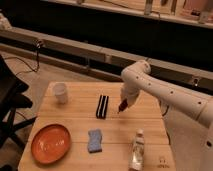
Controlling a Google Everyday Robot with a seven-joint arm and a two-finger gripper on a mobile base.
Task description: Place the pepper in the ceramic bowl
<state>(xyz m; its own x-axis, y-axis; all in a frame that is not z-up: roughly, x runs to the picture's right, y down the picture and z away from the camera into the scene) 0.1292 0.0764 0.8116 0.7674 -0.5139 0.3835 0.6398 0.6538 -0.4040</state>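
Beside the block (pixel 102 106), hand (pixel 122 106) grips pepper (pixel 121 105) (mostly hidden).

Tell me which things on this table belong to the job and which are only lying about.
For the job:
- pepper, held in the shut gripper above the table, right of the black block
- orange bowl, front left

Lying about:
- white cup
- black block
- blue sponge
- bottle

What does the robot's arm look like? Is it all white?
Mostly, yes. The arm is smooth, white and tube-shaped, with a rounded bend like an elbow and a row of little dark dots along its side. Its hand hangs over the wooden table, beside the black block, and looks white like the arm. No cables show.
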